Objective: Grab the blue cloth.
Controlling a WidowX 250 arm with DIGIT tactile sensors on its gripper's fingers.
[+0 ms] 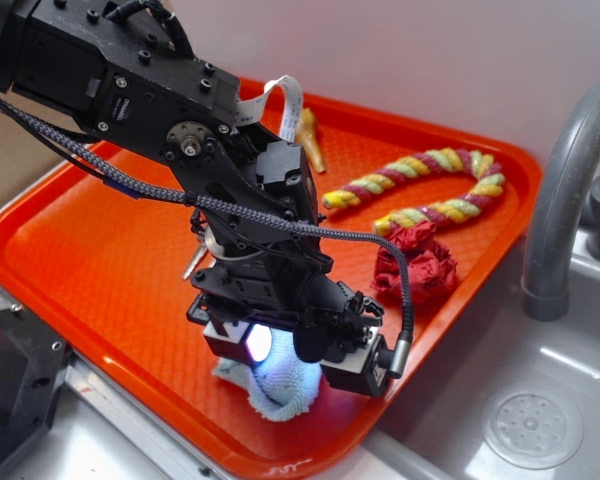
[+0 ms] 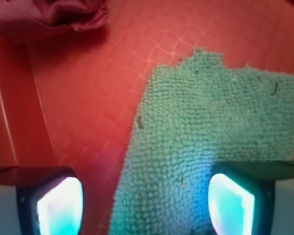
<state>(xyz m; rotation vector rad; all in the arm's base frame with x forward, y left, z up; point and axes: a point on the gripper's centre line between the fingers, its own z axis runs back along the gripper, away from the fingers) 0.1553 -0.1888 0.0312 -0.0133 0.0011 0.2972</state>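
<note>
The blue cloth (image 1: 265,385) is a pale fuzzy terry washcloth lying near the front edge of the orange tray (image 1: 90,260). In the wrist view the blue cloth (image 2: 206,142) fills the right half, running down between the glowing pads. My gripper (image 1: 295,350) hangs right over it, low, with its lit fingers (image 2: 61,203) spread wide. The gripper (image 2: 144,205) is open, the cloth lies loose in the gap nearer the right pad, and nothing is clamped.
A dark red wad of cloth (image 1: 415,262) lies to the right, seen in the wrist view as the red cloth (image 2: 49,17) at top left. A striped rope toy (image 1: 420,190) and a tan object (image 1: 310,135) lie at the tray's back. A grey tap (image 1: 565,190) and sink basin (image 1: 530,425) are at right.
</note>
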